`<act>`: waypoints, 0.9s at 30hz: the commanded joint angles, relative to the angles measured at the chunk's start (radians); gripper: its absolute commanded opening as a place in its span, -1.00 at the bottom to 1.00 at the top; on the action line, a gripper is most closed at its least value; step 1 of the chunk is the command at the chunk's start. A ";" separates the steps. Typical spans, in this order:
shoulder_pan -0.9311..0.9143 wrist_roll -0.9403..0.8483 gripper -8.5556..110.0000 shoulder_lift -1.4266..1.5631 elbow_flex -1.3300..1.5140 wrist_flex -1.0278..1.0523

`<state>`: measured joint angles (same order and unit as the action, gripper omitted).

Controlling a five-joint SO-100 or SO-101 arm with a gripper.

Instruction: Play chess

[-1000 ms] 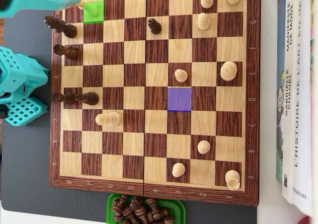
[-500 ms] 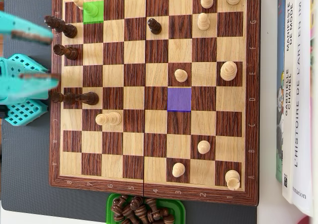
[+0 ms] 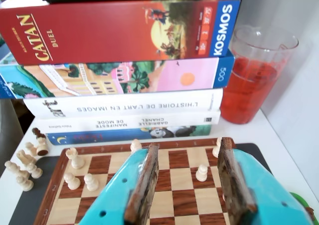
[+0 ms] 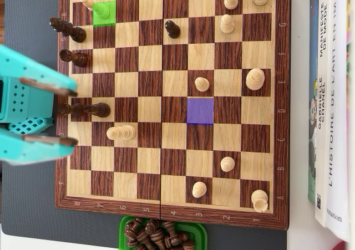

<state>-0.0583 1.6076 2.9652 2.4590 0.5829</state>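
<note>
Your turquoise gripper (image 4: 65,115) sat at the left edge in the overhead view, its two fingers spread wide apart and pointing right, nothing between them. In the wrist view the brown-lined pads (image 3: 143,185) stood equally parted.

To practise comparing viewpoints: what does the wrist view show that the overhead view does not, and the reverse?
Only the wrist view shows the red Catan Duel box and the clear jug of red liquid. Only the overhead view shows the green-marked square and the purple-marked square. Both show the wooden chessboard, the stacked books and the open turquoise claw.
</note>
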 commanded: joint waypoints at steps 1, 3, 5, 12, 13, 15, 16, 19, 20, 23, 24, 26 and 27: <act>0.020 -0.008 -0.56 0.054 0.081 -0.144; 0.021 -0.008 -0.56 0.087 0.140 -0.244; 0.021 -0.008 -0.56 0.123 0.193 -0.348; 0.078 -0.009 -0.56 0.225 0.348 -0.672; 0.081 -0.009 -0.56 0.238 0.368 -0.703; 0.081 -0.009 -0.56 0.270 0.399 -0.762; 0.081 -0.009 -0.56 0.288 0.414 -0.793; 0.081 -0.009 -0.56 0.339 0.468 -0.908; 0.080 -0.009 -0.56 0.353 0.486 -0.954; 0.072 -0.009 -0.56 0.382 0.541 -1.089; 0.074 -0.009 -0.56 0.383 0.554 -1.126; 0.077 -0.009 -0.56 0.383 0.566 -1.183; 0.077 -0.009 -0.56 0.383 0.568 -1.203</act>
<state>0.0215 1.6076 3.3410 3.0296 -0.5645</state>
